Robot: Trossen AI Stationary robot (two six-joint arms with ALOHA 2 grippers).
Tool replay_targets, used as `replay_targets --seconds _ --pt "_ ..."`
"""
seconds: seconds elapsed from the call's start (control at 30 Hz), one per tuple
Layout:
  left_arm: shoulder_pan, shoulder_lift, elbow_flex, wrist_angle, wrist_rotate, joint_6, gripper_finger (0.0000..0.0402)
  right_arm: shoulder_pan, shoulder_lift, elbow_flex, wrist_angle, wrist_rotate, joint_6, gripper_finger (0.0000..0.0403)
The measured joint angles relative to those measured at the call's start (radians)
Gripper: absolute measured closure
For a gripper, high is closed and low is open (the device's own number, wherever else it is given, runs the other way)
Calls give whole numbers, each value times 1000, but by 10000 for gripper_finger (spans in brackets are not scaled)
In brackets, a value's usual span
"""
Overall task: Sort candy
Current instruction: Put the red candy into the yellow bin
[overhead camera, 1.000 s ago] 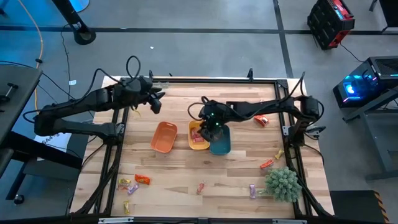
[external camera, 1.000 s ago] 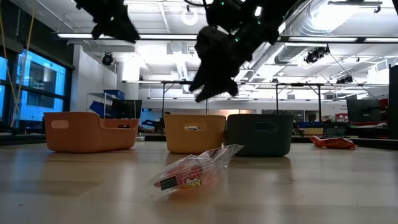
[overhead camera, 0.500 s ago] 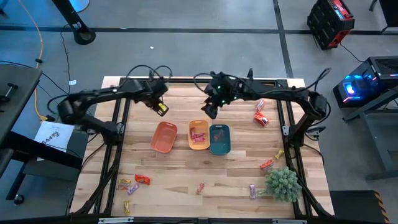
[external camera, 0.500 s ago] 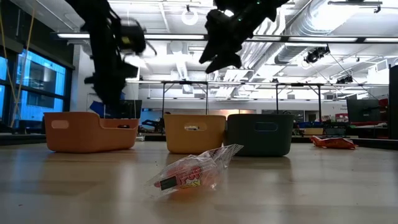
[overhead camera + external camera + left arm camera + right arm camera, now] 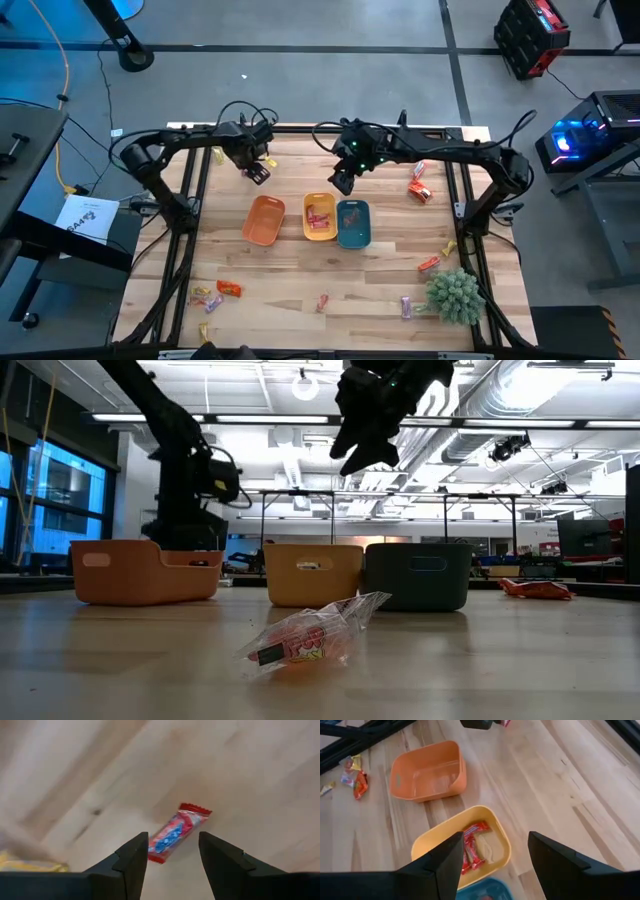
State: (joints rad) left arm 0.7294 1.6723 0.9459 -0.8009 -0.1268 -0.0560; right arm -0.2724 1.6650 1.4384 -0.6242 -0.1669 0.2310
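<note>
One red-and-blue wrapped candy (image 5: 175,831) lies behind orange oblong tray (image 5: 263,219) | left gripper (image 5: 173,851) fingers spread, empty | light, crinkly; mid-wrapper grip judged best | right gripper (image 5: 494,851) open, empty

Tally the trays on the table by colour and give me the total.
orange tray: 1
yellow tray: 1
teal tray: 1
Total: 3
</note>
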Motion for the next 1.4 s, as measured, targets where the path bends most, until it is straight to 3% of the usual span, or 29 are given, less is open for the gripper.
replay_targets --seconds 0.27,0.43,0.6,0.83,0.97,1.17,1.4 --pt "4 97 6 -12 35 50 227 9 0 0 -2 0 41 187" --pt "-8 96 4 -12 39 54 288 13 -5 0 -9 1 60 187" --pt "-6 39 -2 -1 39 76 382 14 -15 0 -23 0 59 187" --pt "4 -111 -3 -2 39 71 384 14 -85 -1 -48 53 48 187" --pt "-12 -234 -3 30 111 60 395 14 -159 -1 -79 133 38 187" --pt "-176 -371 -2 163 234 -35 398 14 -255 -1 -120 256 40 187" --pt "-525 -329 -1 402 272 -99 399 2 -293 -1 -122 328 30 187"
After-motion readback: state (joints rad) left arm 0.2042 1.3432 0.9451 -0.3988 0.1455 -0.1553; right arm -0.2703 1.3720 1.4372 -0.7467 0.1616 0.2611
